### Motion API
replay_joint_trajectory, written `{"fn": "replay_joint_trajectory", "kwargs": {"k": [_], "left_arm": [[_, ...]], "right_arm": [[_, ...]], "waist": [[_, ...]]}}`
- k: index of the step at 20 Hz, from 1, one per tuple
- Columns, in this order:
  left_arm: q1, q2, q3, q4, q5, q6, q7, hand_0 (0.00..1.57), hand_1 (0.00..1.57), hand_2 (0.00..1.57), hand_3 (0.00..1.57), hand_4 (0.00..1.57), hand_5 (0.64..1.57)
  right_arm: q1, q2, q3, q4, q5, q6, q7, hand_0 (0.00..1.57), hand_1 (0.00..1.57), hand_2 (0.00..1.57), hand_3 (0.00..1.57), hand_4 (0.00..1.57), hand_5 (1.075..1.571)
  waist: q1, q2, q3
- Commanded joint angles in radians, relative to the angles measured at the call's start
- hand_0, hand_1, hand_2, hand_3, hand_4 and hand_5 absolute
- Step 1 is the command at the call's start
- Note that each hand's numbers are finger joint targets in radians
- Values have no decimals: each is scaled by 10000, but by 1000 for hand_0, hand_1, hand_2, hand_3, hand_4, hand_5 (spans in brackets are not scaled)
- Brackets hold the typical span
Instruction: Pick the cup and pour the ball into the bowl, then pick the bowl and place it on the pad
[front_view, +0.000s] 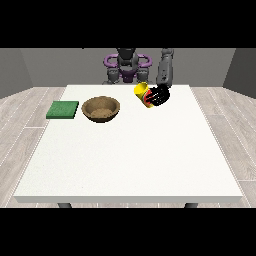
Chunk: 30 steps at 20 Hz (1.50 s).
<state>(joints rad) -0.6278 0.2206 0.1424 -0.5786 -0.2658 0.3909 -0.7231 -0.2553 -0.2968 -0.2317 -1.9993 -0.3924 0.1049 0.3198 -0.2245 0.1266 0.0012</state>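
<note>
At the far left of your view lies the flat green square pad (63, 110), resting on the large white table (130, 160) near its left edge. Just to its right, close but not touching, stands the round brown wooden bowl (101, 108), upright with nothing visible inside it.

Further right, you have the yellow cup with a red band (144, 93) held off the table by the black hand at the view's right (159, 96). The fingers are wrapped round the cup's body, and the cup is tilted with its open mouth turned up and towards the bowl. The ball does not show; it may be inside the cup, hidden by the rim, but you cannot confirm that from here. The other hand is not visible anywhere over the table.

By my reading, you are in the carry toward the pour, with the pour itself not yet done. The cup is well apart from the bowl, with bare table between them.

The main risk is that the cup is already leaning. If it tips further before its mouth is over the bowl, the ball would likely land on the table and roll off. A second risk comes later: the bowl sits right next to the pad, so a careless reach could nudge either one out of place.
</note>
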Motion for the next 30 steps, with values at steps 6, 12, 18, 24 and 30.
{"fn": "replay_joint_trajectory", "kwargs": {"k": [6, 12, 18, 24, 30], "left_arm": [[-1962, -315, -1778, 775, -3133, 3274, 3688, 1411, 1411, 1571, 1571, 940, 1564], [-2846, 52, -1898, 1383, -3975, 3623, 4831, 1411, 1411, 1571, 1571, 940, 1564], [-3633, 64, -3642, 2489, -6840, 5006, 7051, 1368, 1368, 1571, 1571, 828, 1552], [-4074, -1298, -5598, 3725, -9399, 4328, 9343, 1326, 1326, 1433, 1427, 979, 1480], [-4875, -1352, -7588, 4368, -11757, 3078, 10461, 1487, 1487, 1571, 1571, 936, 1518]], "right_arm": [[-632, -46, 130, 898, 32, 189, -180, 0, 0, 0, 0, 292, 1561], [-835, 16, 174, 551, -83, 133, -143, 0, 0, 0, 0, 324, 1562], [-631, 103, 466, 1503, -25, 614, -387, 0, 0, 0, 0, 347, 1562], [-667, 353, 668, 2217, 489, 324, -520, 0, 0, 0, 0, 378, 1565], [-598, 288, 346, 3076, 666, 326, -929, 0, 0, 0, 0, 378, 1565]], "waist": [[-302, -157, 4], [-547, 318, -10], [-732, -176, 24], [-335, -973, 17], [316, -1471, 24]]}}
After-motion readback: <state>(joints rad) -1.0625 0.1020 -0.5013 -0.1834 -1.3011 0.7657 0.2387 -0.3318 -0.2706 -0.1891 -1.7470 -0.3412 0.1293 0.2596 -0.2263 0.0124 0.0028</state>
